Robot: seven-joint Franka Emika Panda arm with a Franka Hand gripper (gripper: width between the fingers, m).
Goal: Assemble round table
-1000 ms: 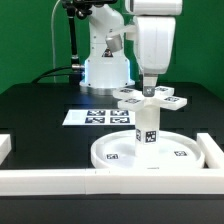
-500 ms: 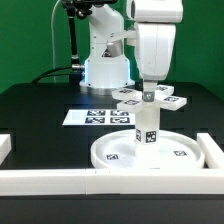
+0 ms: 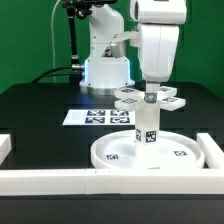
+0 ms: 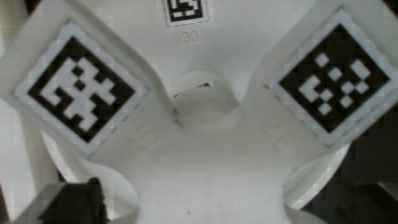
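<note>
The gripper (image 3: 150,93), jaws fully apart and holding nothing, hangs directly over the cross (image 3: 150,99) topping the upright post (image 3: 146,124) at the disc's (image 3: 112,156) centre.

Non-task items: a black table (image 3: 40,120) fills mid-frame; the marker board (image 3: 97,117), flat and white with printed tags, lies at centre-left; long white rail bars (image 3: 45,181) run along the lower edge; a green backdrop (image 3: 25,40) spans the top.
</note>
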